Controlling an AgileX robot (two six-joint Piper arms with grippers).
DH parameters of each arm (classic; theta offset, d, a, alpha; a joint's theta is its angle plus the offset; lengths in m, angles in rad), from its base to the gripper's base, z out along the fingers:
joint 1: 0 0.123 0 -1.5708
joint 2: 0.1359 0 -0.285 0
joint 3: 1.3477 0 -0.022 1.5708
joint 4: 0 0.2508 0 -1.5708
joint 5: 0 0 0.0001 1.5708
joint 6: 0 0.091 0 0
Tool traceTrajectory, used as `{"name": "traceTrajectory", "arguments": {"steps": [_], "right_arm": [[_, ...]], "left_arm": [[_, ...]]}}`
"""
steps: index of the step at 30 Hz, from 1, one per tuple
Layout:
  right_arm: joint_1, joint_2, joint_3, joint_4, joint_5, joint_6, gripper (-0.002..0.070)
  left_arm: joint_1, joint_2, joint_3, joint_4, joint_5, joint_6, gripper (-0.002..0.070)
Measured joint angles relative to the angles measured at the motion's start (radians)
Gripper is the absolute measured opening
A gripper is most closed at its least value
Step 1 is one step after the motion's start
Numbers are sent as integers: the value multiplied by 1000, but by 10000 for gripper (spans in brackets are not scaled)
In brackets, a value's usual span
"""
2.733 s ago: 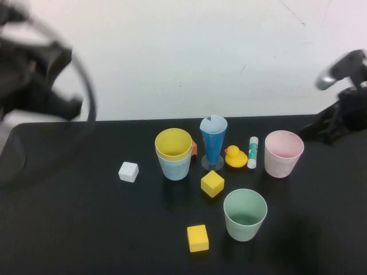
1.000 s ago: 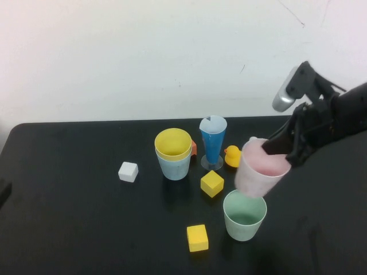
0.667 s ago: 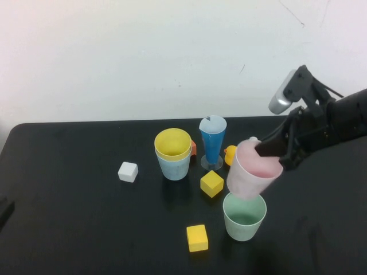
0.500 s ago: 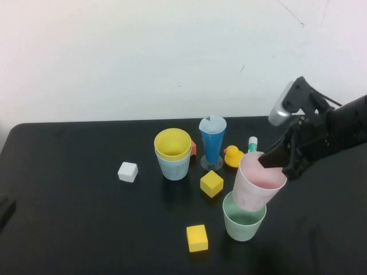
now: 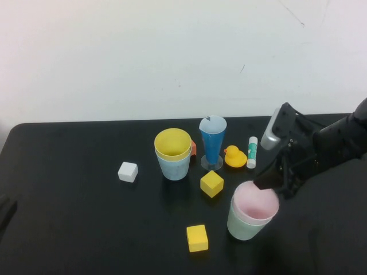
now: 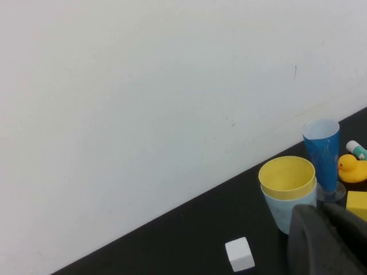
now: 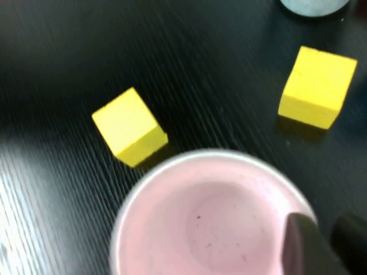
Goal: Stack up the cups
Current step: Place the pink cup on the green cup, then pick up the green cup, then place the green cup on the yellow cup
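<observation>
Your right gripper [image 5: 274, 184] has its fingers [image 7: 301, 243] pinching the far rim of the pink cup [image 5: 254, 203], which sits nested in the mint cup [image 5: 242, 228] on the table [image 5: 86, 229]. Further out from those fingers the yellow cup [image 5: 173, 143] sits nested in the light blue cup [image 5: 175, 167]. Your left gripper [image 6: 327, 240] shows as a dark edge; its fingers are shut on nothing.

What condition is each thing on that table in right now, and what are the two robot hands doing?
pink cup: upright, nested in the green cup
yellow cup: upright, nested in the light blue cup
blue cone glass: standing upright
glue stick: lying flat
rubber duck: upright
right gripper: pinching the pink cup's rim
left gripper: away from the cups, off the table's left edge
</observation>
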Motion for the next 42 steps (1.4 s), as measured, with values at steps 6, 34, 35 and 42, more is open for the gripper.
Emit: {"name": "traceTrajectory", "arguments": {"steps": [6,34,35,42], "right_arm": [[0,33,0,60,-2,-2,330],[163,81,-487,51,-37,222,49],[183,96,-555,-15,-42,275,49],[264,305,-932,-499,67,653,48]], "left_arm": [[0,0,0,0,0,12,1],[0,0,0,-7,0,18,1],[0,0,0,-7,0,18,1],[0,0,0,-11,21,18,1]]}}
